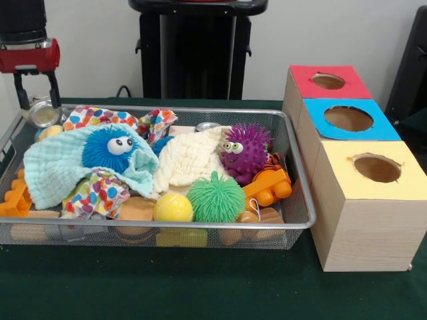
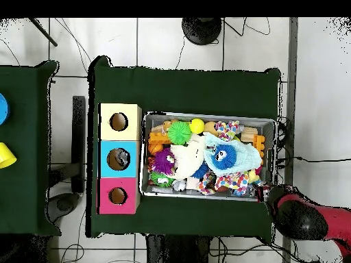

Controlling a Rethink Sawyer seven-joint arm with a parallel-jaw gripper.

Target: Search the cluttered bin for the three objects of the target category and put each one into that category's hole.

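Green cloth covers the bench, and at the far corner of the bin the claw hangs open at a shiny can, so it should grip it, lift straight up, keep it tight, and cross to the blue hole.

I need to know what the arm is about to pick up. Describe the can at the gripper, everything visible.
The can is small, shiny, silvery metal. It tilts so that its round end faces the camera. It lies at the gripper's two open dark fingers, at the far corner of the wire basket, about level with the rim. A colourful dotted cloth lies beside it; whether they touch is unclear.
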